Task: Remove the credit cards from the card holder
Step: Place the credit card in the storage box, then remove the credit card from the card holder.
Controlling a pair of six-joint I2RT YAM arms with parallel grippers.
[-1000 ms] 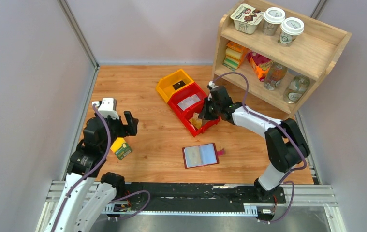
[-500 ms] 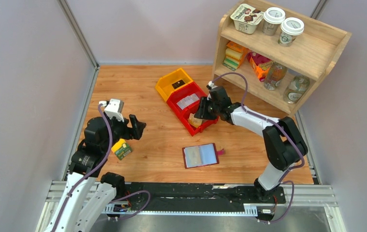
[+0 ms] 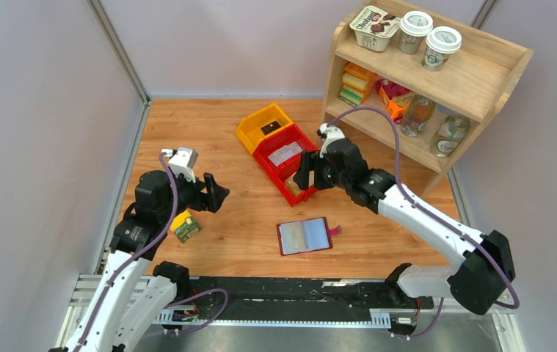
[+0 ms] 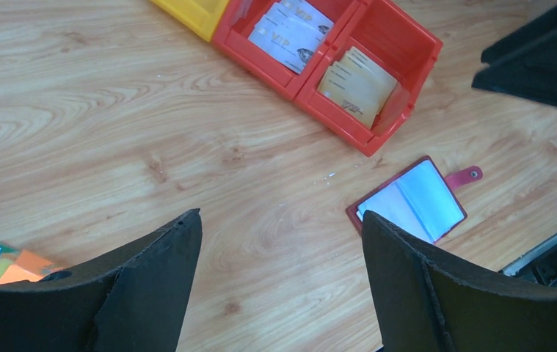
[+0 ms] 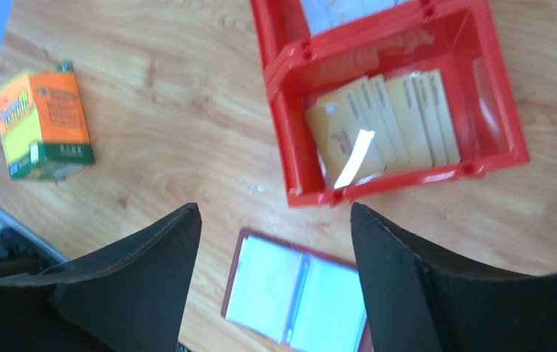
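Note:
The maroon card holder (image 3: pixel 304 235) lies open and flat on the wooden table, pale pockets up, snap tab to the right. It also shows as the card holder (image 4: pixel 411 199) and the card holder (image 5: pixel 297 293). Several tan credit cards (image 5: pixel 381 125) lie fanned in the near compartment of the red bin (image 5: pixel 407 178); one sits askew with a bright glare. My right gripper (image 5: pixel 275 209) hangs open above the bin's near edge, holding nothing. My left gripper (image 4: pixel 281 214) is open and empty over bare table, left of the holder.
White VIP cards (image 4: pixel 290 29) fill the red bin's far compartment, with a yellow bin (image 3: pixel 264 126) behind it. A green-and-yellow box (image 3: pixel 184 226) lies under my left arm. A wooden shelf (image 3: pixel 422 81) with bottles and cups stands at the back right.
My right gripper has gone from shut to open over the red bin and drawn back a little. My left gripper has moved right, toward the table's middle.

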